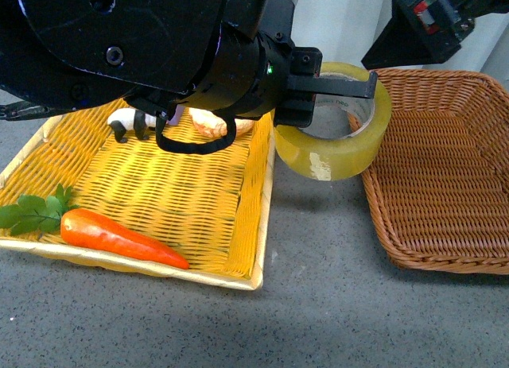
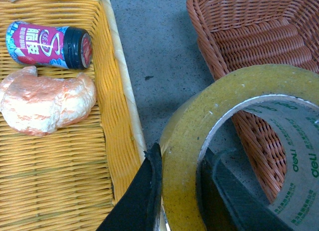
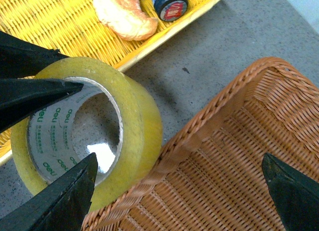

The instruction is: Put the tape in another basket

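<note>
The left gripper clamps the tape through its wall, one finger inside the core. The roll hangs over the gap between the yellow basket and the brown basket. Lift it over the rim before letting go (the right gripper stands spread above). The core's axis points mostly upward, tilted toward the camera

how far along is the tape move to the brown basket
Done: the tape is out of the yellow basket, pinched by the left gripper with one finger through its hole. In hand: it is over the table gap, right beside the brown basket rim. Left: carry it over the rim and release it inside. The right gripper is open above that basket.
</note>
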`<act>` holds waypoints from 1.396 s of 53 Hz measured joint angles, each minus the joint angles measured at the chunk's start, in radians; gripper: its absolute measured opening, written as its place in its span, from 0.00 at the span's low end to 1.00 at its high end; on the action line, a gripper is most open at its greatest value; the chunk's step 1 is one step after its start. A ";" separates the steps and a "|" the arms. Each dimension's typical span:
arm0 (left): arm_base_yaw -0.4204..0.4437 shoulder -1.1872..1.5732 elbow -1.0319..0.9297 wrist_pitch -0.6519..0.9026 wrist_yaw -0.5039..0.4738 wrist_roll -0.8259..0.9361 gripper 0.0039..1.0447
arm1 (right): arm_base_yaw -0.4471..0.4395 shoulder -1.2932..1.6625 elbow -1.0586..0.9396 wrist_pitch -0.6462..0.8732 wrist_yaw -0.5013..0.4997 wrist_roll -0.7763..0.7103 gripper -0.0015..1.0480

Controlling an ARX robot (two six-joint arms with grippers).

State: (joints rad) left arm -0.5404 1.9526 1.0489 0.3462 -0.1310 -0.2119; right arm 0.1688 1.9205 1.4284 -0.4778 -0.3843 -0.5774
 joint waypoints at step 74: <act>-0.008 -0.056 -0.089 0.505 -0.375 -0.250 0.48 | 0.071 0.241 0.225 -0.199 0.143 -0.010 0.15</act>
State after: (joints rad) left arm -0.5488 1.8969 0.9604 0.8513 -0.5064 -0.4618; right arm 0.2401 2.1613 1.6535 -0.6765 -0.2417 -0.5873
